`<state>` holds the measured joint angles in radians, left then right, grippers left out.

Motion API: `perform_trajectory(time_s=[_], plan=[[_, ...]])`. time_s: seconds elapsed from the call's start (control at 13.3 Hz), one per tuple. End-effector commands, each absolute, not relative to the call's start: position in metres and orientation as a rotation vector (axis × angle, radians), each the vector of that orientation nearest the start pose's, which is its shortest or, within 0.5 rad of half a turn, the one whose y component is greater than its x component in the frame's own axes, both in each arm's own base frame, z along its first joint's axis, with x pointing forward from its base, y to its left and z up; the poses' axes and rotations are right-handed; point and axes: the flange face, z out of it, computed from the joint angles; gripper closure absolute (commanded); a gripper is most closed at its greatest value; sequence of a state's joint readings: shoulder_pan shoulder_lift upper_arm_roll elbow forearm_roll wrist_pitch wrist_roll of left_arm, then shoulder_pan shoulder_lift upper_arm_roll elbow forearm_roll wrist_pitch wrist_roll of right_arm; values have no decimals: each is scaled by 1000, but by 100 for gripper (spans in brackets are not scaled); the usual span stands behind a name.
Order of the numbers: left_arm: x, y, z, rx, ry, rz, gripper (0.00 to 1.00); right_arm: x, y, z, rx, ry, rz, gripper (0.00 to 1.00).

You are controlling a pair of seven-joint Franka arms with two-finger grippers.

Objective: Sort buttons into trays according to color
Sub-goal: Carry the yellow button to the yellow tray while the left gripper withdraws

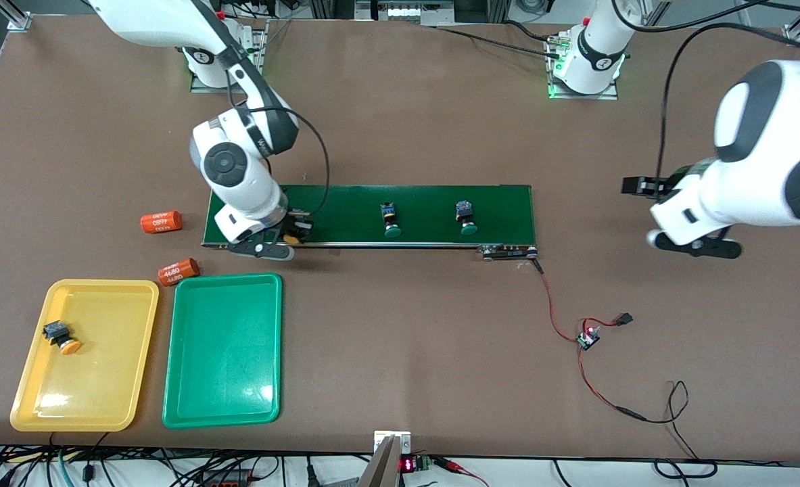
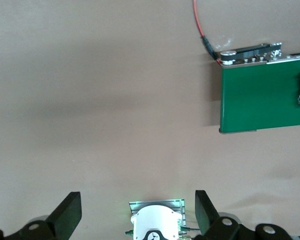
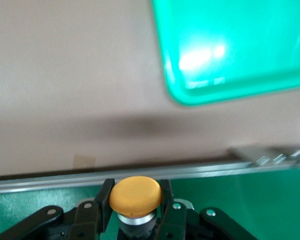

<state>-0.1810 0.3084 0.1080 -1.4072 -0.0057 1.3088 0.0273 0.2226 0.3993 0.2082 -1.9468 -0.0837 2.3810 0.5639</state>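
The right gripper [image 3: 135, 210] has its jaws clamped on a smooth, domed yellow-capped button [image 3: 135, 194] at the dark-green belt's [image 1: 427, 203] end nearest the glossy green plastic tray [image 1: 224, 352]. Only the front view shows two green-capped buttons [image 1: 391, 230] on the belt and another yellow-capped one in the yellow tray [image 1: 102, 399]. The left gripper [image 2: 138, 214] moves over bare brown tabletop [image 2: 90, 100], jaws apart.

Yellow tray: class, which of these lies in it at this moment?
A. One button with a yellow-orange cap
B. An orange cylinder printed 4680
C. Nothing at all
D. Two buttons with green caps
A: the front view shows a single yellow-capped button lying in the yellow tray, while both green-capped buttons sit on the conveyor belt and the orange cylinders lie on the table outside it.
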Motion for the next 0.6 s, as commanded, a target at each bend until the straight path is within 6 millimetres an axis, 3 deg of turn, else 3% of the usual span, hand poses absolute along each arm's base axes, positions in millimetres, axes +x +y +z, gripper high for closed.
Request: perform_trajectory(time_s=[0.0,0.15,0.3,0.45,0.53], plan=[[591,-17,533,-3093,112,569,0,607,214,318,-3089,54,-111,88],[588,-8,552,-3137,111,459,0,637,161,313,-3084,-4,-125,88],[557,-15,562,-3139,90,290,0,652,114,305,-3080,-133,-122,88],[549,-5,566,-3141,77,159,0,660,81,304,-3084,-242,-133,88],[548,-12,569,-3131,99,156,0,664,66,298,-3085,-299,-127,88]])
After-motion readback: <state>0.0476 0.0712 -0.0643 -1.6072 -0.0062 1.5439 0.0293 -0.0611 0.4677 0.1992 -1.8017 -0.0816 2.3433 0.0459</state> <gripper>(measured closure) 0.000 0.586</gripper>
